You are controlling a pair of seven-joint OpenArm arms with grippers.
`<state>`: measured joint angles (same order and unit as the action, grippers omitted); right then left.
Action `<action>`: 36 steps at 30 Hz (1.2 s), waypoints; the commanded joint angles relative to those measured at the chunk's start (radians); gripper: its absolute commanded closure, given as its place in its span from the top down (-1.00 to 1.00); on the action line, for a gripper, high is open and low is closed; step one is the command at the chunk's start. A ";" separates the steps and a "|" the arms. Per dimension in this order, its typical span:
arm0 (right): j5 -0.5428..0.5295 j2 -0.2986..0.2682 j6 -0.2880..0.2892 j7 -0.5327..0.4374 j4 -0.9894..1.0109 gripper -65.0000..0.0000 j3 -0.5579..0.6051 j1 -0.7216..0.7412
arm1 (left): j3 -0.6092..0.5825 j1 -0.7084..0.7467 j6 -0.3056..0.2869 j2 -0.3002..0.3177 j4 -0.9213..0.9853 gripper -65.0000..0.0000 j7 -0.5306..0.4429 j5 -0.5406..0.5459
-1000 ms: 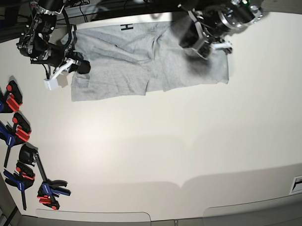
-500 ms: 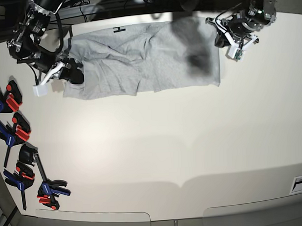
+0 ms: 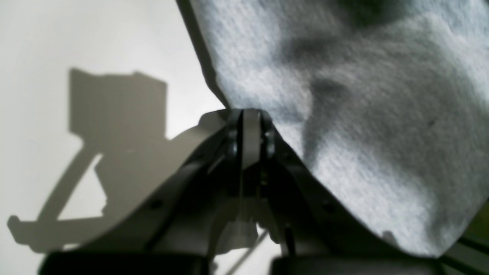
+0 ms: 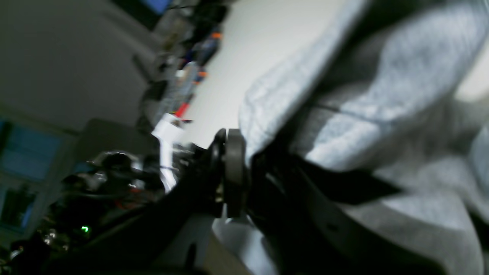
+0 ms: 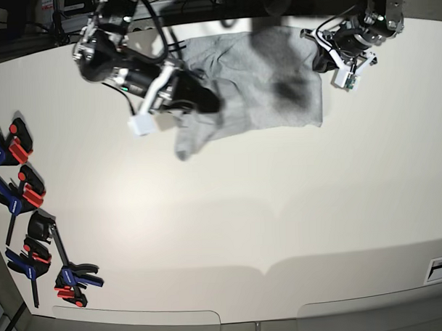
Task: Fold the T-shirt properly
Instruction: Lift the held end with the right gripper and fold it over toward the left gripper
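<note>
Right pincer (image 5: 177,102) clamps the light heather-grey cotton T-shirt (image 5: 276,91), its left edge lifted rightward toward the left pincer (image 5: 332,54) clamped on the right edge across the white tabletop (image 5: 280,207).

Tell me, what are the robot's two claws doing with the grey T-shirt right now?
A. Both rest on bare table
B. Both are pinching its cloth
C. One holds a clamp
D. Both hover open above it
B: the right gripper and the left gripper are each closed on the T-shirt.
</note>
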<state>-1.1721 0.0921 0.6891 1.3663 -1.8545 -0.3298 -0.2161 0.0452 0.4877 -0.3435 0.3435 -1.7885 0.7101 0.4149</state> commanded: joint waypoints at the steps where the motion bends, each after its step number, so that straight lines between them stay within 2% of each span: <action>1: 0.000 0.019 0.009 -0.045 -0.021 -1.00 0.038 0.011 | 0.001 0.003 -0.001 0.006 -0.009 -1.00 0.007 -0.002; 4: 0.147 0.065 0.009 -0.143 -0.021 -1.00 0.170 0.011 | 0.001 0.006 -0.001 0.006 -0.009 -1.00 0.007 -0.002; 8: 0.373 0.065 0.007 -0.261 -0.020 -1.00 0.342 0.011 | 0.001 0.005 -0.001 0.006 -0.009 -1.00 0.007 -0.002; 13: 0.628 0.065 -0.085 -0.390 -0.019 -1.00 0.528 0.011 | 0.001 0.006 -0.001 0.006 -0.009 -1.00 0.007 -0.002; 16: 0.715 0.065 -0.135 -0.434 -0.019 -1.00 0.610 0.012 | 0.001 0.005 -0.001 0.006 -0.009 -1.00 0.007 -0.002; 20: 0.769 0.065 -0.154 -0.450 -0.019 -1.00 0.692 0.019 | 0.001 0.005 -0.001 0.006 -0.009 -1.00 0.007 -0.002; 25: 0.878 0.065 -0.253 -0.499 -0.019 -1.00 0.748 0.019 | 0.001 0.006 -0.001 0.006 -0.009 -1.00 0.008 -0.002; 28: 0.876 0.065 -0.253 -0.506 -0.019 -0.33 0.772 0.019 | 0.001 0.005 -0.001 0.006 -0.009 -1.00 0.007 -0.002; 29: 0.863 0.065 -0.252 -0.507 -0.019 -0.19 0.784 0.019 | 0.001 0.005 -0.001 0.006 -0.009 -1.00 0.007 -0.002; 30: 0.835 0.065 -0.249 -0.506 -0.019 -0.13 0.798 0.019 | 0.001 0.005 -0.001 0.006 -0.009 -1.00 0.007 -0.002; 34: 0.708 0.065 -0.176 -0.505 -0.019 -0.13 0.879 0.022 | 0.001 0.005 -0.001 0.006 -0.009 -1.00 0.006 -0.002; 36: 0.665 0.065 -0.156 -0.497 -0.019 -0.13 0.902 0.036 | 0.001 0.005 -0.001 0.006 -0.009 -1.00 0.007 -0.002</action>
<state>-0.4938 0.1471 0.5240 0.8898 -1.8553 0.5735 -0.1936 0.0452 0.4900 -0.3435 0.3435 -1.7885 0.7097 0.4152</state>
